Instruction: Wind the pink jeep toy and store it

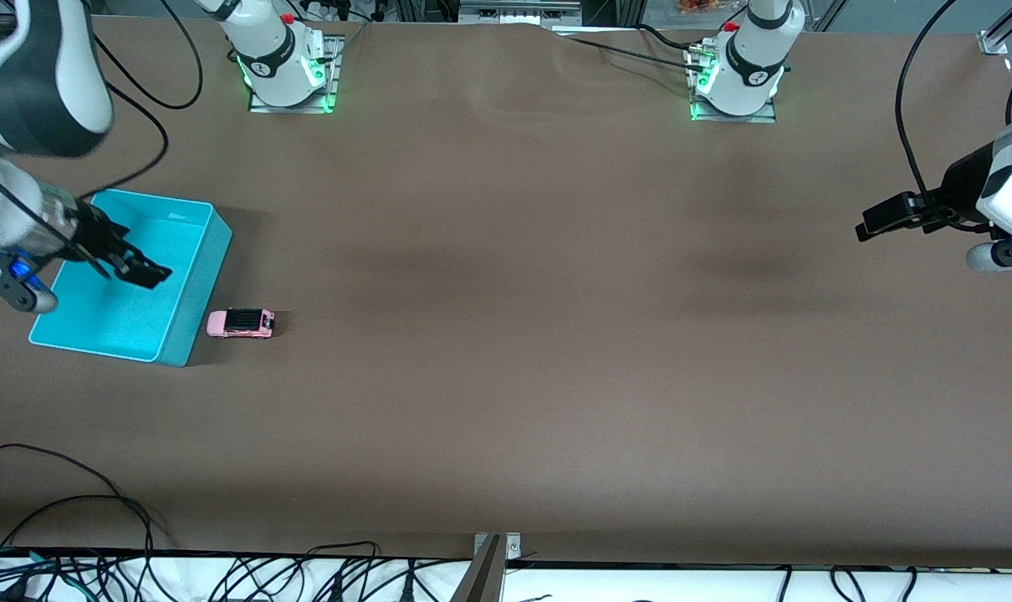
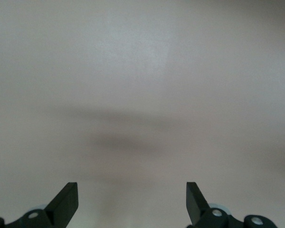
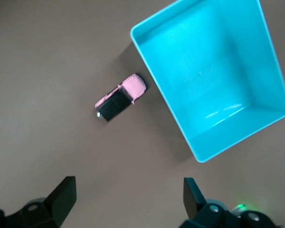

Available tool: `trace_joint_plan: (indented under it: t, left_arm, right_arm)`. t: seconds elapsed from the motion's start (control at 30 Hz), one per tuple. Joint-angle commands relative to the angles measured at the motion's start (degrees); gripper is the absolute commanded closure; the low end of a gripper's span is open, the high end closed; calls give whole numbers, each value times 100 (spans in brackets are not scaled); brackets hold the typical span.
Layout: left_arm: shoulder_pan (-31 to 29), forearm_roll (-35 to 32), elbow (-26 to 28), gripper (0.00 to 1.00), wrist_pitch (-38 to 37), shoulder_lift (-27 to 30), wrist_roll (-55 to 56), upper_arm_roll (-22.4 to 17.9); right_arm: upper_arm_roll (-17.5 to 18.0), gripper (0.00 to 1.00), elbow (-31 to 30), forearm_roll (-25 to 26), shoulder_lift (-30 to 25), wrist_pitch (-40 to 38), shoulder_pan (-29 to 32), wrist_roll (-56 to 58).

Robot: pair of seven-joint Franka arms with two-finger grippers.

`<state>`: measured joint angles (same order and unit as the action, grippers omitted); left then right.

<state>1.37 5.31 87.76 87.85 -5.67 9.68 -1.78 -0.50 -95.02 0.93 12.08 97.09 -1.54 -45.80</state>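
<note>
One unmarked pink jeep toy (image 1: 240, 323)

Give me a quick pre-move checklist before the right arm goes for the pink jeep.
1. Pink jeep toy on the table, upright on its wheels, beside the turquoise bin: ok.
2. Jeep free of the bin wall: a small gap shows in the right wrist view: ok.
3. Right claw open, holding nothing: ok.
4. Right claw lined up over the jeep: not ok, it hangs over the bin.
5. Bin holds nothing, ready for storing: ok.
6. Left claw open, waiting over bare table at the left arm's end, out of the way: ok.
</note>
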Motion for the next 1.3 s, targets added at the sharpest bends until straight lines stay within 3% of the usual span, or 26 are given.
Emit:
trace_joint_plan:
  t: [0.0,0.23,0.5,0.87,1.27]
  left_arm:
    - [3,-136,92,0,-31,119,-124,2]
    - [-5,-136,92,0,-31,128,-124,-7]
    - [-5,-145,92,0,-31,128,-115,-7]
    - [-5,-145,92,0,-39,128,-115,-7]
    - [-5,-145,92,0,-75,128,-115,-7]
  right_arm:
    - [15,0,80,223,400,248,-56,-1307]
    - [6,0,37,303,796,714,-39,-2477]
    - [-2,0,-402,382,1192,1866,-48,-4481]
    - [-2,0,-1519,399,1165,3193,-48,-4622]
    - [-2,0,-2204,417,1183,4397,-179,-5009]
